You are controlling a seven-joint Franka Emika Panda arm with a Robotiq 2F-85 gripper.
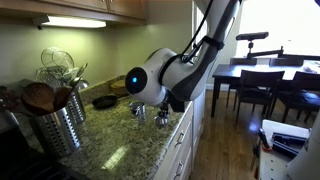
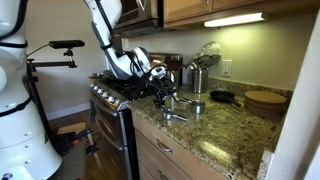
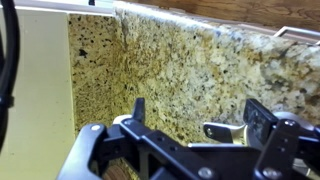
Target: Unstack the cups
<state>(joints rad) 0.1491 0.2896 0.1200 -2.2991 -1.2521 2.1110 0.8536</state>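
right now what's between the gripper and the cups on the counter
Nothing. In the wrist view the open gripper hangs over bare granite counter, with a cup showing shiny low between its fingers; no other thing stands between.

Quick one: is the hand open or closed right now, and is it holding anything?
Hand: open, jaws wide apart above the granite counter, holding nothing.

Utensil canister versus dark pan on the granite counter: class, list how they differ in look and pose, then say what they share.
The utensil canister is tall and upright; the dark pan is low and flat. The canister is shiny ribbed steel; the pan looks black. The canister holds wooden utensils and a whisk; the pan's contents cannot be told. Both stand on the granite counter.
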